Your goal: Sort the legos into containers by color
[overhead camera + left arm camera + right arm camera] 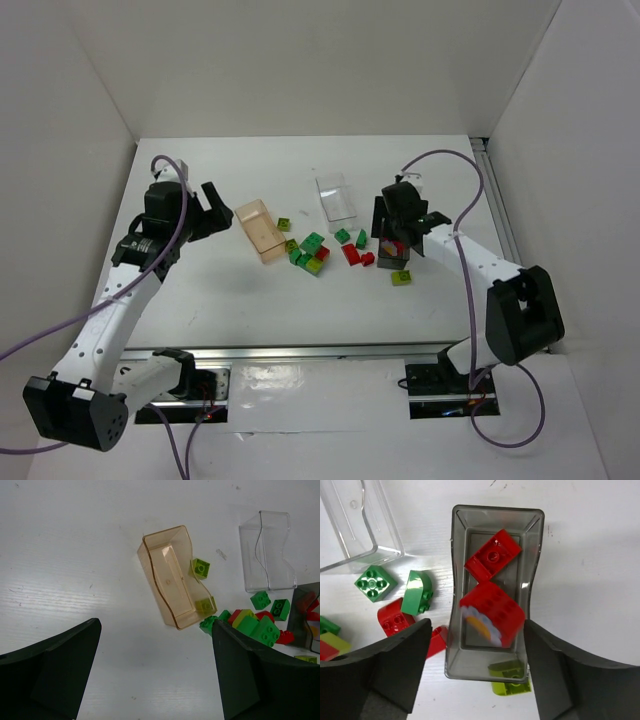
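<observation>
My right gripper (477,647) (400,226) hangs open over a smoky grey container (497,509) (392,262). A red lego (492,555) lies inside it, and a second red lego with a flower print (492,615) shows blurred between my jaws, touching neither. Loose legos lie in a green, lime and red cluster (312,252), with green ones (375,583) and two red ones (395,622) left of the grey container. A lime lego (512,686) sits against its near end. My left gripper (155,630) (215,212) is open and empty beside the peach container (150,570) (262,232).
The clear container (336,197) (265,555) (355,525) stands behind the cluster with nothing in it. One lime lego (201,568) lies against the peach container's right wall. White walls close the table in on the left, back and right.
</observation>
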{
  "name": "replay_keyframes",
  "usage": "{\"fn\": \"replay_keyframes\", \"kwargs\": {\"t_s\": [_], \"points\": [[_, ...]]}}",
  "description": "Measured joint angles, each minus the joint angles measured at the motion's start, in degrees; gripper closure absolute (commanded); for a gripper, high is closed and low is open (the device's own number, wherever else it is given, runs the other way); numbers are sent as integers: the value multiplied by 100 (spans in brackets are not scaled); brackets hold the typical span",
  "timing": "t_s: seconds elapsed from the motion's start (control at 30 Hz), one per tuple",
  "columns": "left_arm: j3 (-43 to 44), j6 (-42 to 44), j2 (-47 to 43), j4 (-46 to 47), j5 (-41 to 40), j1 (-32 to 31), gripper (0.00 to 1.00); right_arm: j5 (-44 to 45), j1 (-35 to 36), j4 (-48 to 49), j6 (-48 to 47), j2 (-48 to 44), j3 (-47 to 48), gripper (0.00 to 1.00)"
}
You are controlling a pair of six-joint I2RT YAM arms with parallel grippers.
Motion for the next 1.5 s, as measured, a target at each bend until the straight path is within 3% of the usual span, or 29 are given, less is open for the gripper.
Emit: {"fn": "replay_keyframes", "kwargs": {"t_s": [0.13,0.27,0.3,0.33,0.73,0.8,0.83,0.93,1.0,1.2,1.5], "points": [[7,2,0,-4,-33,0,1,11,83,2,-26,83,81,24],[7,2,0,-4,-39,0,1,22,608,107,44,-57,103,55],[7,2,0,-4,-42,0,1,-44,754,186,96,-72,101,67],[7,2,0,-4,-44,0,1,-133,883,278,125,-72,98,70],[7,2,-28,-4,-81,0,1,-352,750,431,319,730,35,68],[7,0,-28,-4,-98,0,1,-203,638,372,328,730,33,59],[7,0,-28,-4,-114,0,1,-125,597,339,337,730,33,45],[7,-2,-28,-4,-136,0,1,-15,599,214,341,730,31,30],[7,-2,-28,-4,-138,0,1,-42,629,208,348,730,15,28],[7,-2,-28,-4,-136,0,1,31,907,216,450,658,-203,28],[7,-2,-28,-7,-127,0,1,846,1753,297,841,205,-278,33]]}}
